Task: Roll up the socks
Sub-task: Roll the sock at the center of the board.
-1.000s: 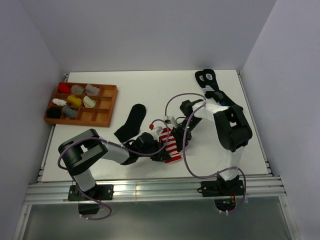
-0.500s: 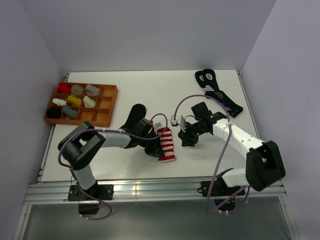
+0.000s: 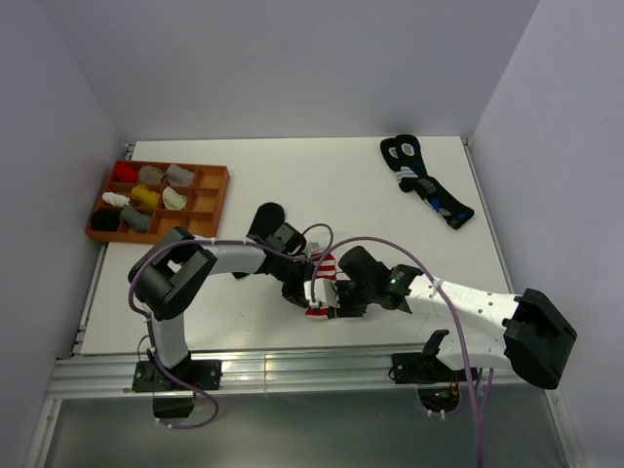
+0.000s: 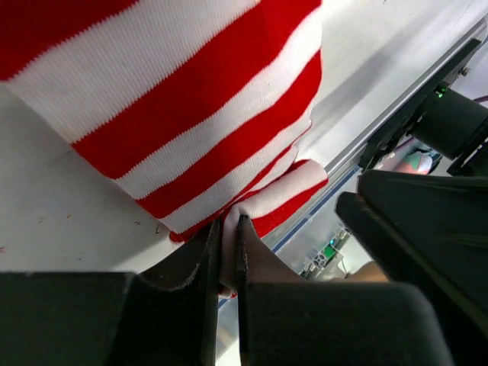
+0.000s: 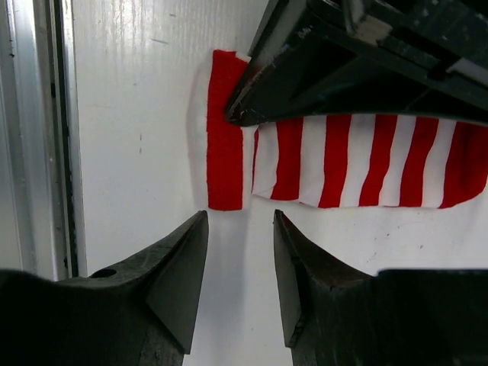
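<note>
1. I've got L gripper pinching the near end of the striped sock, which is on the table nr the front edge.
2. R gripper is part spread and empty, just beside that end; the sock's long axis runs crosswise to its fingers.
3. The black sock is further back, partly under L arm.

White table; striped sock, black sock, tray

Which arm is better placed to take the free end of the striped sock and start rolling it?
Right. The right gripper is open and empty, just beside the end of the striped sock. The left gripper is shut on the sock's edge, so it is busy holding it.
</note>
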Available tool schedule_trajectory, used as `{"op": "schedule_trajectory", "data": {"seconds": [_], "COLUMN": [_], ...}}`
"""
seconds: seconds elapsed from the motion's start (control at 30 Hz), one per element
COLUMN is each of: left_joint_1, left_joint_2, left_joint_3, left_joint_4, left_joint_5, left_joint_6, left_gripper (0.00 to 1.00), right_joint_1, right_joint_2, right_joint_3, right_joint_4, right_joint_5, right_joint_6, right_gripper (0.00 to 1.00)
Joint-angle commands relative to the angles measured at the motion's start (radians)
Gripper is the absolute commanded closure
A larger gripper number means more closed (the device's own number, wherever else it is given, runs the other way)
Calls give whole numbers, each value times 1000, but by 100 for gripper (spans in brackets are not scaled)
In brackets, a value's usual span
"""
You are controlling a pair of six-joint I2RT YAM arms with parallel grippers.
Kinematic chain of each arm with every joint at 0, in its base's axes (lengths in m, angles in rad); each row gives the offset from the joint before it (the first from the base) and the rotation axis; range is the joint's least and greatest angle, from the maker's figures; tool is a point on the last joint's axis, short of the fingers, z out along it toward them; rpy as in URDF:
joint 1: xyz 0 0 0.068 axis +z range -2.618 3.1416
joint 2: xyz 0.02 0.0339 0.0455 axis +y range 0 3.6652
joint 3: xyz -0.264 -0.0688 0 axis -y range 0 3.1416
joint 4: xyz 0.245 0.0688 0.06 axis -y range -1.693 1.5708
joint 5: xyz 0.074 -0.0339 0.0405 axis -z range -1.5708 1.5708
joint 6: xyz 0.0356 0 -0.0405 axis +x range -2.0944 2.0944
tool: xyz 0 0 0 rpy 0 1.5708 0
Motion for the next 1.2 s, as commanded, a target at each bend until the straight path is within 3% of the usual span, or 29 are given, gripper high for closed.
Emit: {"op": "schedule_trajectory", "data": {"seconds": [0.0, 0.53, 1.03, 1.17], "left_joint_1": [-1, 2, 9, 11], "left_joint_2": [32, 84, 119, 114], "left_joint_3": [6, 38, 33, 32], "left_joint_4": [-75, -75, -29, -15], "left_joint_5": [-24, -3, 31, 40], "left_joint_6": [44, 58, 44, 35], "left_gripper": [100, 100, 100, 98], "right_joint_1": [63, 205, 228, 228], "right_joint_2": [3, 115, 181, 215], "right_joint_3": [-19, -7, -1, -2], "right_joint_4": [106, 133, 142, 153], "right_joint_5": [96, 172, 205, 202], "right_joint_6": [12, 29, 47, 47], "right_gripper": [52, 55, 57, 65]}}
